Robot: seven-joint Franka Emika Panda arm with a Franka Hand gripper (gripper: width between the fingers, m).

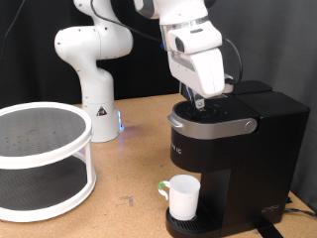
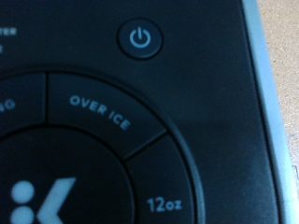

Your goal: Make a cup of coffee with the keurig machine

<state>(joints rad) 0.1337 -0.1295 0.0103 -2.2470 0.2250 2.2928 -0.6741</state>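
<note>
The coffee machine (image 1: 233, 139) stands at the exterior view's right, the cup (image 1: 184, 195) on its drip tray (image 1: 188, 226) below the spout. The gripper (image 1: 198, 102) hovers just above the top button panel (image 2: 103, 149), holding nothing; it is nearly shut. Closely spaced buttons risk a press landing on "over ice" (image 2: 101, 112) or the power button (image 2: 140, 40).

Exterior view: white pincer (image 1: 197, 100) fingertips small and dark against the boxy black coffee maker (image 1: 233, 159). White two-tier round rack (image 1: 40, 159) cut by left edge. Wrist view: round button panel (image 2: 103, 159) cropped, labels blurred.
</note>
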